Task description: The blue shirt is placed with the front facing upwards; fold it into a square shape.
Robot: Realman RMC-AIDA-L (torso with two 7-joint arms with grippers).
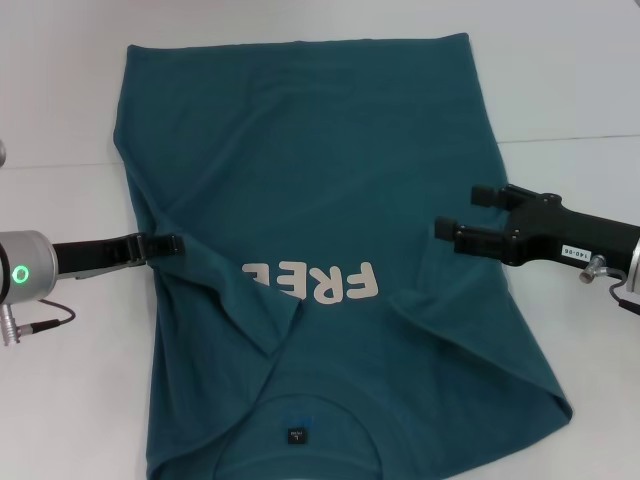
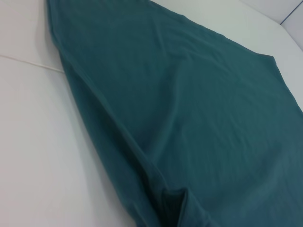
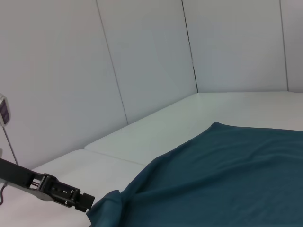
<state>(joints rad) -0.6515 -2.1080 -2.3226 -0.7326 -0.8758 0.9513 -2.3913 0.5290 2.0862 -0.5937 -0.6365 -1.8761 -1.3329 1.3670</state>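
The blue shirt [image 1: 330,220] lies spread on the white worktop [image 1: 560,80], lettering up, collar nearest the robot, both sleeves folded inward. The left claw [image 1: 172,243] is still open at the shirt's left edge, bunching the cloth. The right claw [image 1: 458,215] hangs at the right edge, its fingers [image 1: 470,238] apart, holding nothing.

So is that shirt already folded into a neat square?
No, in the head view the blue shirt lies mostly spread out, with only its sleeves tucked inward and the white letters showing.
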